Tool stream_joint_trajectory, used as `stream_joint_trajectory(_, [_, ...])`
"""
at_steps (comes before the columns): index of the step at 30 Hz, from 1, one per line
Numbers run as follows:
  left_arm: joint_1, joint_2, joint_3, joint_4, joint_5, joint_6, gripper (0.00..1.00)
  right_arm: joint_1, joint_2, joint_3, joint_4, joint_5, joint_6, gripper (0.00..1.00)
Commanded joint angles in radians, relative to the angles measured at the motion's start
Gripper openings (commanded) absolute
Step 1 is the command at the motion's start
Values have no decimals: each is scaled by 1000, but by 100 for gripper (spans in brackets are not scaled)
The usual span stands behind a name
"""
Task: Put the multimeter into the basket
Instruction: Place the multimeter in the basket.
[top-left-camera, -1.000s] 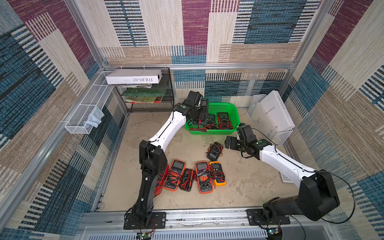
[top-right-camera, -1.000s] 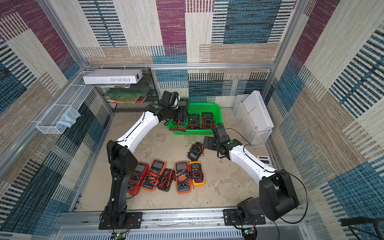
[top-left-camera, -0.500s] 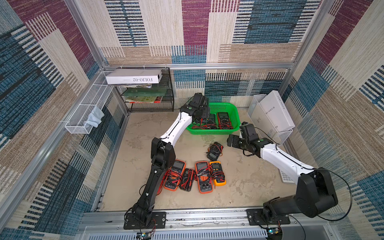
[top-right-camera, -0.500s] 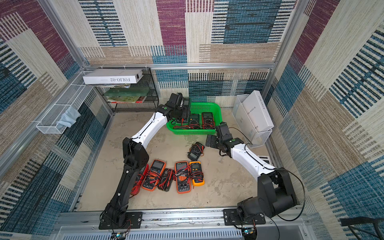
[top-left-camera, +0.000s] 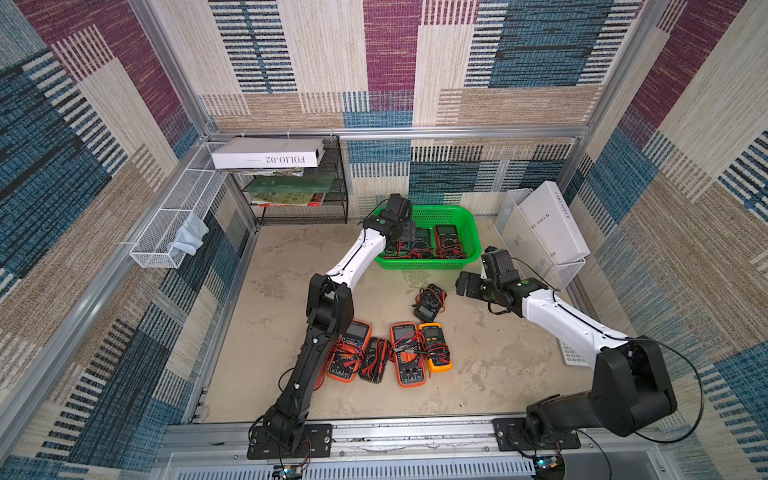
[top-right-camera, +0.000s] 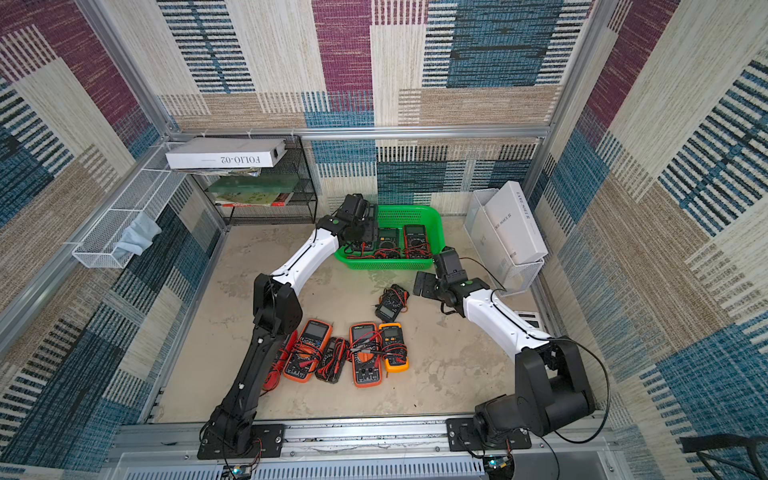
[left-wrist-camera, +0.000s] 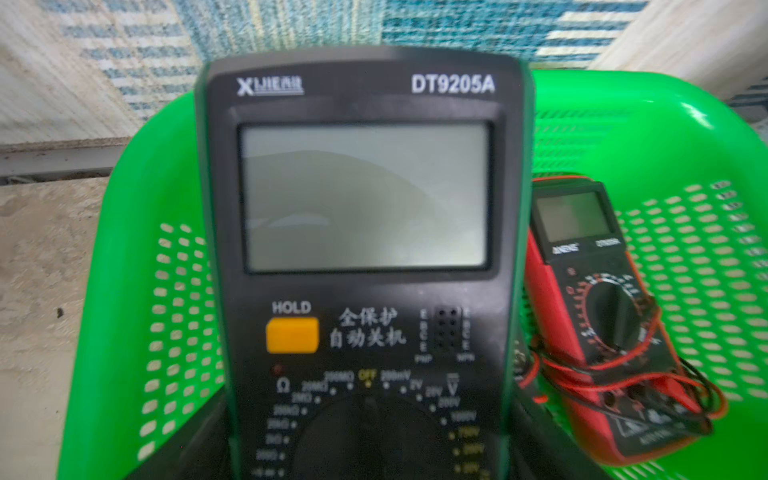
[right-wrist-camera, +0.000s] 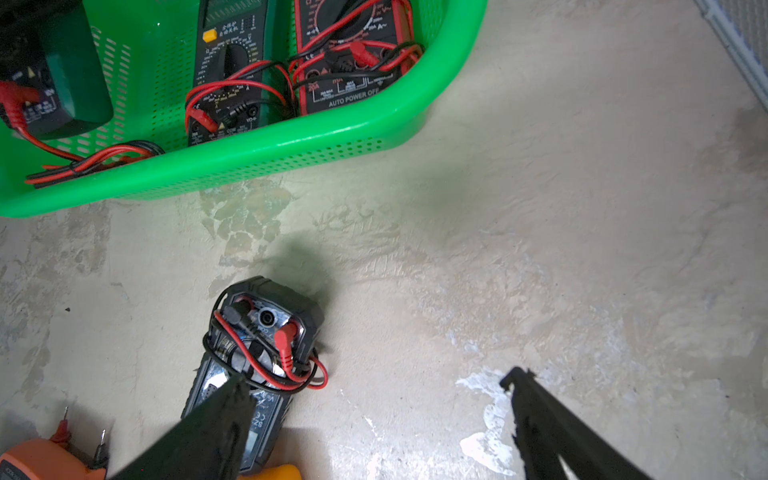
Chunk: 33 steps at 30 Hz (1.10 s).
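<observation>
The left gripper (top-left-camera: 400, 235) clamps the green-cased multimeter (left-wrist-camera: 361, 249) over one end of the basket (left-wrist-camera: 685, 137). Only the left wrist view reads "DT9205A" and "HOLD" on it. The right wrist view alone reads "AUTO POWER OFF" on a red meter (right-wrist-camera: 349, 54) inside the basket. The right gripper (right-wrist-camera: 376, 380) gapes wide and empty just outside the basket.

The basket (left-wrist-camera: 137, 208) is bright green, the multimeter (left-wrist-camera: 365, 316) black edged dark green.
</observation>
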Motion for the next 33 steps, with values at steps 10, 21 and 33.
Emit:
stream_joint_trajectory(10, [21,44,-3,5,-6,-51,0,-12,-4,-14,26,-7,-2,100])
stream_joint_trajectory(21, [21,48,-35,-19,-4,-91,53,-14,6,-25,54,-17,12,100])
stream_joint_trajectory(33, [21,22,-43,-26,6,-129,92,-16,18,6,45,-22,-1,99])
